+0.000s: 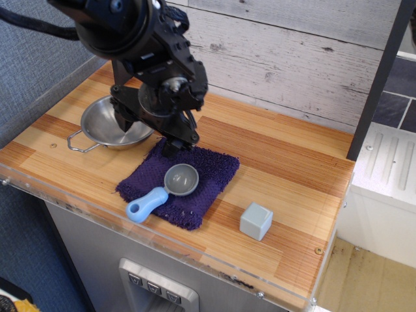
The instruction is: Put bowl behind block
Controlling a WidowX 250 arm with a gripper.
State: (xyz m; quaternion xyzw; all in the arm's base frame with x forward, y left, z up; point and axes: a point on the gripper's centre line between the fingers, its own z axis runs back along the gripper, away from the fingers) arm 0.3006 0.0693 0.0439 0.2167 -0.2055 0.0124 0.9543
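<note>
Steel catches the light on the bowl (112, 123), a shiny round dish with a thin wire loop handle sticking out toward the front-left; it sits at the back-left of the wooden counter (286, 175), partly hidden by the black arm. No brand, label or writing can be read on anything in view.

The gripper (151, 133) hangs at the bowl's right rim, one finger seeming to reach down into the bowl and another coming down just outside it by the cloth; the fingers are apart, not pinched on the rim.

A purple cloth (201, 185) lies just right of the bowl, and on it rests a small grey scoop (166, 188) whose light blue handle points toward the front-left edge.

The block (255, 221), a small pale grey-blue cube with rounded edges, stands near the front edge, right of the cloth and apart from it. Behind the block, bare wood runs back to the plank wall (292, 58). A clear strip trims the counter's front edge (195, 250).
</note>
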